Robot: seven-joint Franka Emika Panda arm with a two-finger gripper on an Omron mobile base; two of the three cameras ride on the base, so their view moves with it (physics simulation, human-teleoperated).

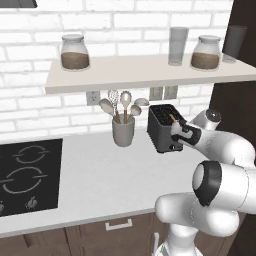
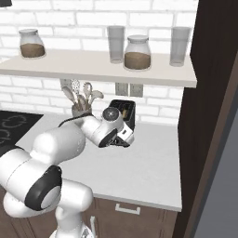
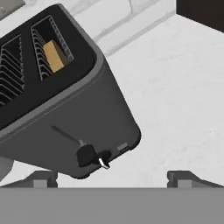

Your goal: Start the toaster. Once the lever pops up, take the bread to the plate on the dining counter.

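Toaster (image 1: pixel 164 127) is standing on the pale tabletop (image 1: pixel 100 175) near the white brick wall, just beside the grey utensil cup (image 1: pixel 123 131) that is holding spoons and a whisk. In the hand view the toaster (image 3: pixel 65 100) is appearing tilted, with its dark slotted top facing up and left and its lever (image 3: pixel 87 154) sitting low on the end face, at the bottom of its slot. The bread (image 3: pixel 54 56) is sitting down inside one slot, its tan edge just showing among the wire guides; in the left base view the bread (image 1: pixel 171 118) is visible as a small tan spot in the top. The gripper (image 3: pixel 111 177) is hovering close in front of the lever end of the toaster with its jaws standing wide apart and nothing between them; its two dark fingertips (image 3: pixel 41 178) are showing at the bottom of the hand view, on either side of the lever and clear of it. In the right base view the gripper (image 2: pixel 124 138) is reaching toward the toaster (image 2: pixel 124 111) from the front. A shelf (image 1: pixel 145 72) above is carrying two jars with brown contents and two grey glasses, and a black cooktop (image 1: pixel 27 175) is lying well apart to the left.
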